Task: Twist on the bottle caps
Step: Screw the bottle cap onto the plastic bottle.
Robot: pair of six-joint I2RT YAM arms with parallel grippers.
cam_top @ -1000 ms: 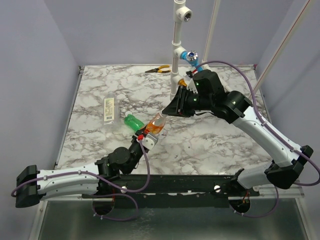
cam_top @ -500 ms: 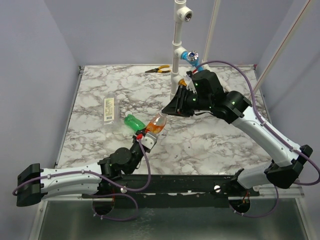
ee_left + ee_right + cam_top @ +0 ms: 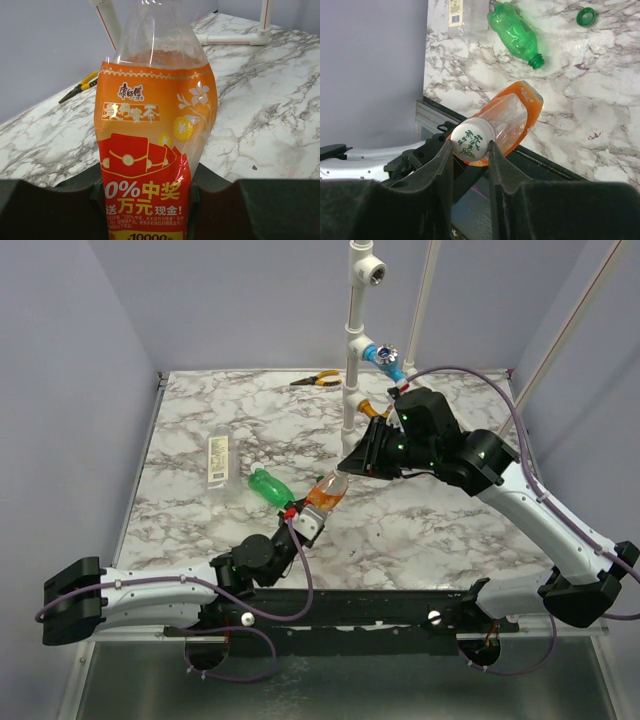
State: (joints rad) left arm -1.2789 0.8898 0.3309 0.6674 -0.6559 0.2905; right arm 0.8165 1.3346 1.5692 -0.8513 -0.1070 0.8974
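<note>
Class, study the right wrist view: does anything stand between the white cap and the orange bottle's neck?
Nothing visible: the right gripper holds the white cap directly against the neck of the orange bottle.

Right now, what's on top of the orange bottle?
A white cap with green print, pinched by the right gripper. The mouth and threads of the orange bottle are covered by it.

Orange bottle (image 3: pixel 150 60), wrap label (image 3: pixel 145 165): brand 康師傅 printed dark red on white patch near top. Band of characters below it not made out. Lower red field: "0%中奖" in large white, "送万元现金!" beneath. "10000" partly seen at bottom edge. ¥ sign stamped on gold coin motifs.
White cap (image 3: pixel 472 140): green characters printed, unreadable.
Clear bottle (image 3: pixel 475 20), pale label (image 3: pixel 455 12): barcode noted, digits too small.
</note>
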